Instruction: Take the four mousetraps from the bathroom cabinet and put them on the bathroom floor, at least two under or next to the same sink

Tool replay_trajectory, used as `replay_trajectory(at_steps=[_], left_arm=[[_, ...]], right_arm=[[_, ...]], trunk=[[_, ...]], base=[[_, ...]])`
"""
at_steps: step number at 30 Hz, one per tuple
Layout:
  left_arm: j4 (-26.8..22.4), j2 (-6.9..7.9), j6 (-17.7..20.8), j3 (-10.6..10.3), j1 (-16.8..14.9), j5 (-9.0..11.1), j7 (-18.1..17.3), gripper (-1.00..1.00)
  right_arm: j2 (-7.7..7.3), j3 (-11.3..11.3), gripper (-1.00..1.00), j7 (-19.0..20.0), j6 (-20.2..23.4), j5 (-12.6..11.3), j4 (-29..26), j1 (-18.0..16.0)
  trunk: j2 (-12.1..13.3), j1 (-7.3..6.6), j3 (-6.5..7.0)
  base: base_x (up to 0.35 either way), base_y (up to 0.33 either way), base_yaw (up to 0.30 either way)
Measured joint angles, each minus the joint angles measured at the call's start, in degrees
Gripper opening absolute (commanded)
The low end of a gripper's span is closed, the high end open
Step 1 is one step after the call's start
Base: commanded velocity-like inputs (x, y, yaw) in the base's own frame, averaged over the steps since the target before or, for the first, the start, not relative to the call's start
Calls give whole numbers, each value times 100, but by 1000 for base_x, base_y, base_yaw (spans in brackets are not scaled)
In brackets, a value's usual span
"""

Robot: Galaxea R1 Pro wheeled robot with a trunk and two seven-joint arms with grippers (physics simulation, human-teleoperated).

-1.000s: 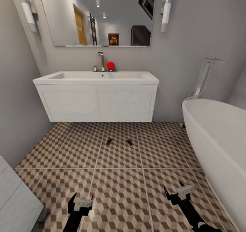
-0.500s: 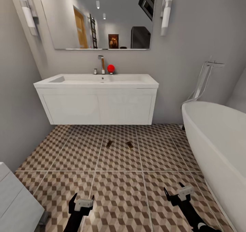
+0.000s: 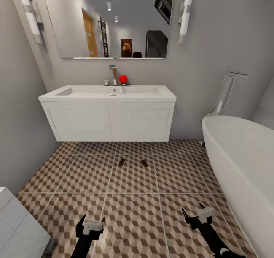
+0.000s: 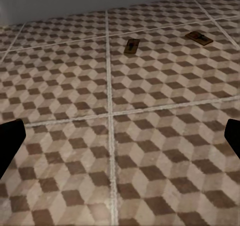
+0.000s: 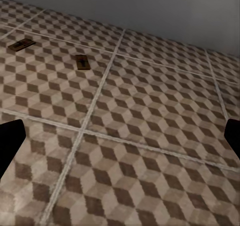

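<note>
My left gripper (image 3: 90,224) and right gripper (image 3: 198,215) both hang with fingers spread wide and nothing between them, low over the bathroom floor (image 3: 133,220), arms reaching forward from the bottom of the head view. Ahead, two mousetraps, one (image 3: 121,162) and the other (image 3: 144,163), lie flat on the cube-patterned tiles, near each other, just in front of the white wall-hung vanity carrying the bathroom sink (image 3: 110,92). A white bathtub (image 3: 239,155) stands to the right.
</note>
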Motion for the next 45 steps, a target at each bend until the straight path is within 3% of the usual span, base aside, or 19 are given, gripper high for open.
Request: replay_trajectory(at_steps=[45], left_arm=[[51,19,7,-2,1,0,10,100]], right_arm=[[11,0,100,-8,75,0,3,26]], trunk=[[1805,-989,808]], base=[[0,0,0]])
